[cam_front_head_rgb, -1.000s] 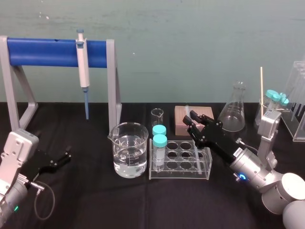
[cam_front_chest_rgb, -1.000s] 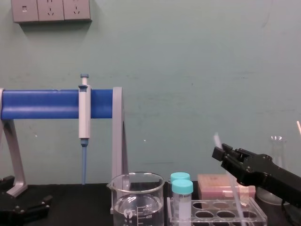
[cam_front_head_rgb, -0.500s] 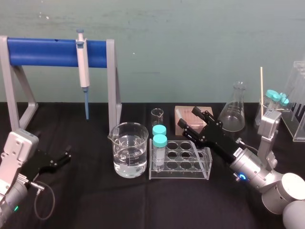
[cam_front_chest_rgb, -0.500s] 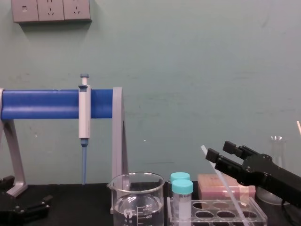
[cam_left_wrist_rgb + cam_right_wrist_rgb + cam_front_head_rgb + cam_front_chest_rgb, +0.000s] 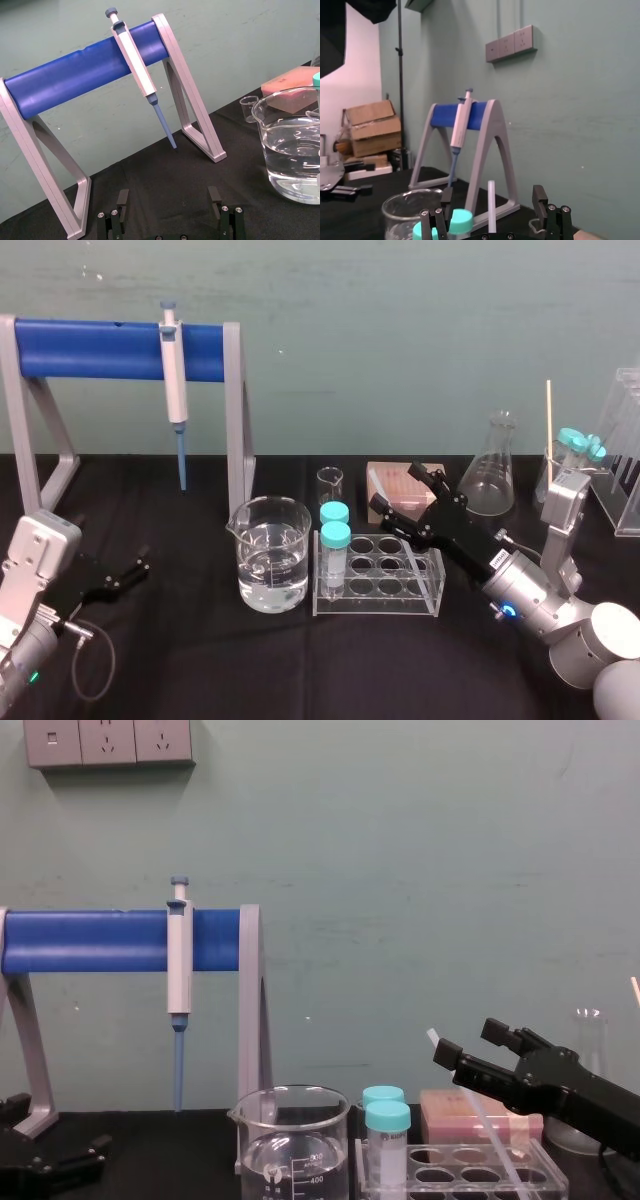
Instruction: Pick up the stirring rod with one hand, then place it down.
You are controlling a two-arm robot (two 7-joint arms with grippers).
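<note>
The left tool (image 5: 168,197) rests low over the table (image 5: 200,660) at the robot's left side, its jaws wide apart and holding nothing. This arm is parked, well apart from the task's thing.

Further right stand the beaker (image 5: 270,555) with water and then the clear tube rack (image 5: 430,592). The stirring rod (image 5: 491,205) has its lower end in the rack, at the right side. Its long axis is steep but tilted, so the upper end leans up toward the robot's left.

The right tool (image 5: 470,1042) is the near one. It reaches forward from the lower right, above the rack, with the arm sloping up toward the rod's upper part. Its jaws are wide, one at each side of the rod, and neither seems to touch it. So the rod lies directly between the jaws. I judge that closing would take it at once, while backing off must go straight along the arm, or a jaw will push the rod over.
</note>
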